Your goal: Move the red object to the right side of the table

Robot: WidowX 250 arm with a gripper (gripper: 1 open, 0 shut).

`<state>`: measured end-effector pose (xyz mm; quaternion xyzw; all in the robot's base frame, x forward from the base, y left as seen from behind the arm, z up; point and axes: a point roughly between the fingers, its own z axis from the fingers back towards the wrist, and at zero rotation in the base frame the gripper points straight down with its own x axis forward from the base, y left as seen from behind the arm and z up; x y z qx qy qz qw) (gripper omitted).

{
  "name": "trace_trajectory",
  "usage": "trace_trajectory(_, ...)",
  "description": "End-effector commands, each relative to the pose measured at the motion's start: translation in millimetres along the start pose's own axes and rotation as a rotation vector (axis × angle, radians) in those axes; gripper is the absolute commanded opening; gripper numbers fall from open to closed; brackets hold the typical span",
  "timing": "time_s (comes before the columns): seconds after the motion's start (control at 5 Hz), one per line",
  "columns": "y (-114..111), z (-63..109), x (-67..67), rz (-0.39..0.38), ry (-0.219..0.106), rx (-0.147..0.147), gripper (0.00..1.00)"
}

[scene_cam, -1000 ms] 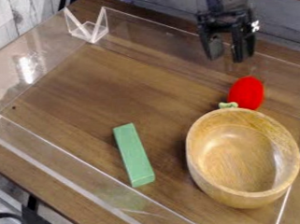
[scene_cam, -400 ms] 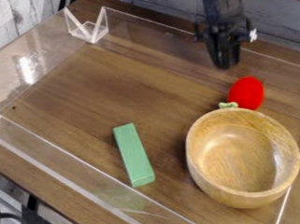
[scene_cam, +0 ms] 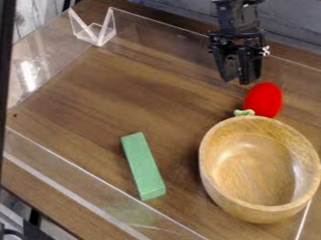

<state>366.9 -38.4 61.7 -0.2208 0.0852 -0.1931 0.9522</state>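
Note:
The red object (scene_cam: 264,97) is a small bright-red ball with a green stem end. It rests on the dark wood table (scene_cam: 109,99) at the right, just behind the rim of the wooden bowl (scene_cam: 259,169). My gripper (scene_cam: 239,75) hangs point-down just behind and left of the ball, apart from it. Its dark fingers (scene_cam: 225,69) stand apart with nothing between them.
A green rectangular block (scene_cam: 142,165) lies left of the bowl. Low clear acrylic walls border the table, with a small clear folded piece (scene_cam: 92,27) at the back left. A dark vertical bar covers the picture's left edge.
The gripper has come down closer to the red ball. Its jaws narrowed in the middle frame and now stand apart again. Ball, bowl and block have not moved.

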Motion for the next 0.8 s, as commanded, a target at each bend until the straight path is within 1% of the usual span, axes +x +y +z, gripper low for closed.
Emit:
trace_trajectory(0.0, -4, 19.8, -5.3, -0.015, -0.07, 0.031, 1.0)
trace_trajectory(0.2, -3, 31.8, -18.5, 0.009, -0.113, 0.049, 1.0)
trace_trajectory(0.4, -8, 37.8, -23.1, 0.041, -0.158, 0.059, 1.0)
trace_trajectory(0.6, -7, 34.7, -25.6, 0.077, -0.177, 0.066, 1.0)
